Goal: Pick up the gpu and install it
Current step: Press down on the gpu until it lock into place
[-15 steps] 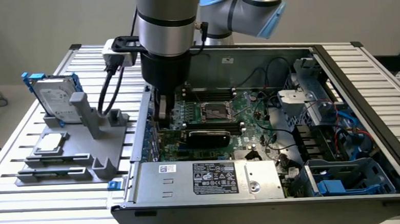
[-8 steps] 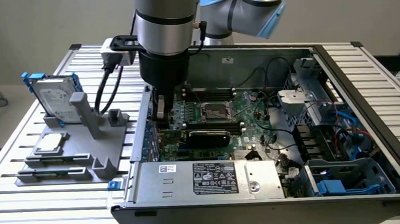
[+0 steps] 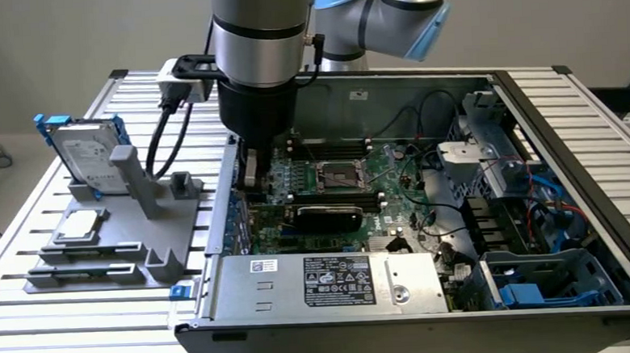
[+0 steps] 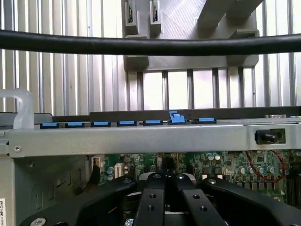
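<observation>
The gpu [image 3: 329,217] shows its black rounded shroud. It stands on edge across the green motherboard [image 3: 397,192] inside the open computer case [image 3: 528,113], just in front of the processor socket. My gripper [image 3: 253,188] reaches down inside the case by the rear wall, at the card's end toward the exterior view's left. I cannot tell whether it touches the card. In the wrist view the gripper [image 4: 164,175] has its black fingers [image 4: 151,200] pressed together, with nothing clearly between them. Beyond them are the motherboard and the case's rear wall [image 4: 141,137] with its blue slot latches.
A grey fixture [image 3: 113,235] on the slatted table at the exterior view's left holds a silver hard drive [image 3: 85,156] in a blue frame and a small square silver chip [image 3: 78,225]. The power supply [image 3: 332,282] fills the left half of the case's front. A black cable [image 4: 150,44] crosses the wrist view.
</observation>
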Controlling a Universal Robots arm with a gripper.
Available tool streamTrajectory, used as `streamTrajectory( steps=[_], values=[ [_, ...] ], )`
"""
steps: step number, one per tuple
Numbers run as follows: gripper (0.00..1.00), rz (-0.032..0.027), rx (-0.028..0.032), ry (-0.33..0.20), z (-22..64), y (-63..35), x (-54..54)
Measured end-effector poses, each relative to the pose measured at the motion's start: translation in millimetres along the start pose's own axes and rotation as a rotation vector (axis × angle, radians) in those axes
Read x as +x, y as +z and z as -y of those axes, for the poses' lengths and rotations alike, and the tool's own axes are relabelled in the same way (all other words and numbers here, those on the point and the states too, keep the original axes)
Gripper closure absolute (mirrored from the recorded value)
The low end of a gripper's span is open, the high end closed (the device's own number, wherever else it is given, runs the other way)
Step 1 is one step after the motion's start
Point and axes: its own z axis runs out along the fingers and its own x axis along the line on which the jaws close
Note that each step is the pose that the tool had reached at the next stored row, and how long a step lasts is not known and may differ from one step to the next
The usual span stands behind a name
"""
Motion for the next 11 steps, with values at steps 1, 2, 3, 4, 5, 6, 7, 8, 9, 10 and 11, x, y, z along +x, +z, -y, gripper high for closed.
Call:
streamTrajectory(
  steps=[1,2,3,4,5,6,7,8,9,10,11],
  values=[
    [0.89,0.0004,-0.0017,0.004,-0.1,0.0,0.0],
    [0.89,0.0009,-0.0032,0.009,-0.1,0.0,-0.1],
    [0.89,0.0012,-0.0045,0.013,-0.1,0.0,-0.1],
    [0.89,0.0017,-0.0057,0.017,-0.1,0.0,-0.1],
    [0.89,0.0024,-0.0069,0.022,-0.1,0.0,-0.2],
    [0.89,0.0031,-0.0081,0.028,-0.1,0.0,-0.2],
    [0.89,0.0038,-0.0091,0.034,-0.1,0.1,-0.3],
    [0.89,0.0044,-0.01,0.038,-0.1,0.1,-0.4],
    [0.89,0.005,-0.0111,0.043,-0.1,0.1,-0.5],
    [0.89,0.0055,-0.0121,0.047,-0.1,0.1,-0.7],
    [0.89,0.0058,-0.0133,0.051,-0.1,0.0,-0.9]
  ],
)
